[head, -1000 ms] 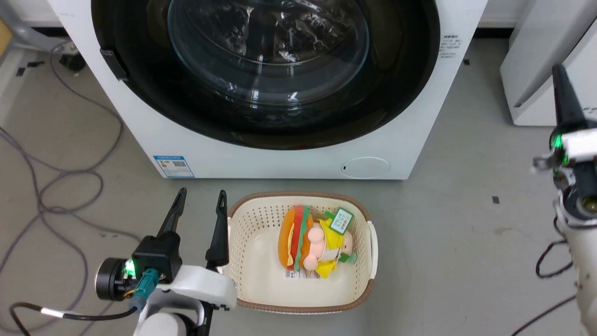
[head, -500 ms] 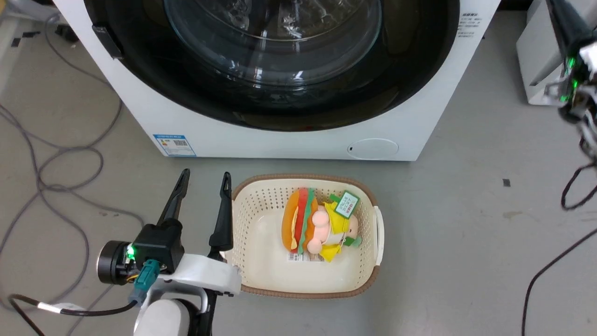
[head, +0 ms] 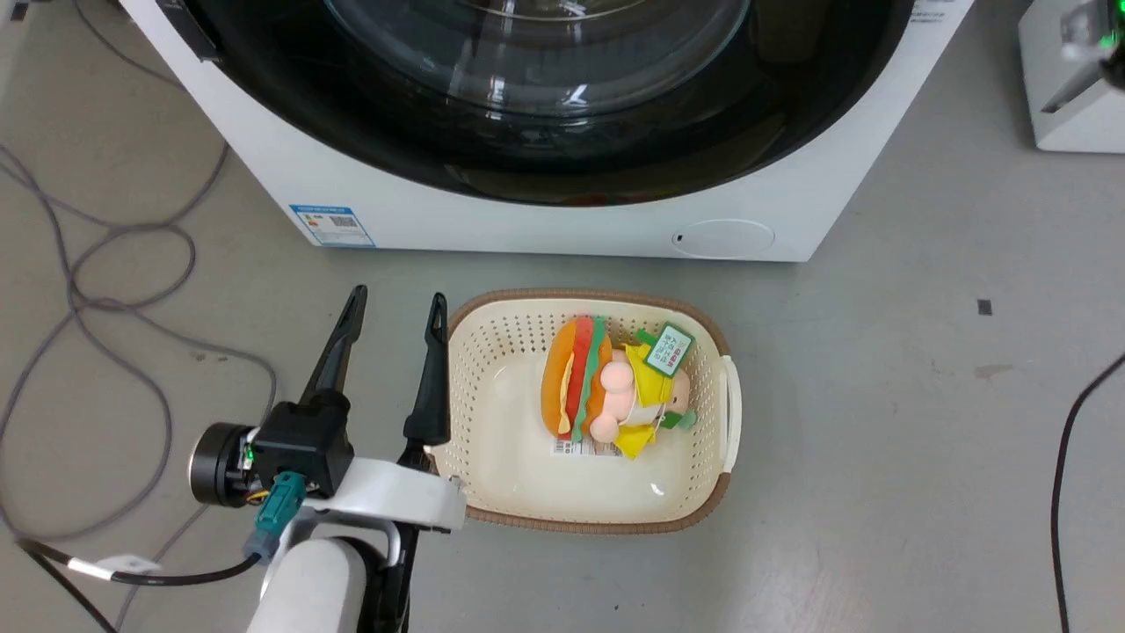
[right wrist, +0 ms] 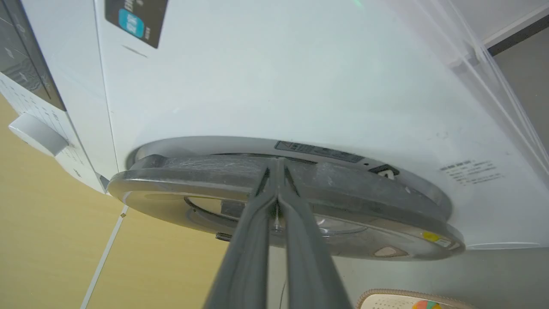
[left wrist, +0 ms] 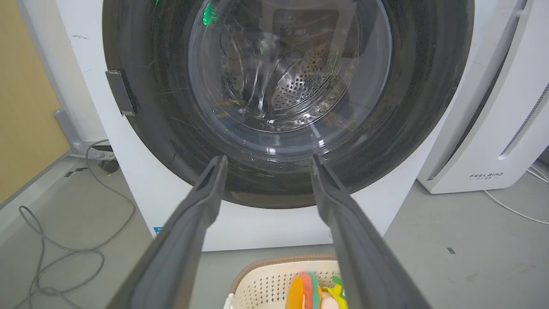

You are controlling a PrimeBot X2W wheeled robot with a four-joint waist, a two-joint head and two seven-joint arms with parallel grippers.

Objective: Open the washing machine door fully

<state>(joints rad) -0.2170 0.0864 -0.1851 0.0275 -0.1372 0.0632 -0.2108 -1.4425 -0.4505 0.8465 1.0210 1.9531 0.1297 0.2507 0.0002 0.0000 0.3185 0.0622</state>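
The washing machine [head: 527, 230] is a white box at the top of the head view. Its door [head: 615, 163] is a glossy black disc with a clear glass window, lying closed against the front. In the right wrist view the door [right wrist: 364, 189] shows edge-on. My right gripper [right wrist: 277, 165] is shut and holds nothing, its tips at the door's rim where it meets the white front [right wrist: 257, 86]. My left gripper [head: 397, 299] hovers open and empty over the floor, left of the basket. It points at the door's lower part [left wrist: 171, 128], well short of it.
A cream basket [head: 725, 413] holding a hot dog plush toy [head: 584, 391] stands on the floor just before the machine. Grey cables [head: 105, 299] loop on the floor at the left. A white FEELAIR appliance [left wrist: 493, 128] stands to the machine's right.
The head camera has shifted, so the machine and basket sit higher and further right. My right arm has risen toward the door's upper right. The left gripper stays open beside the basket.
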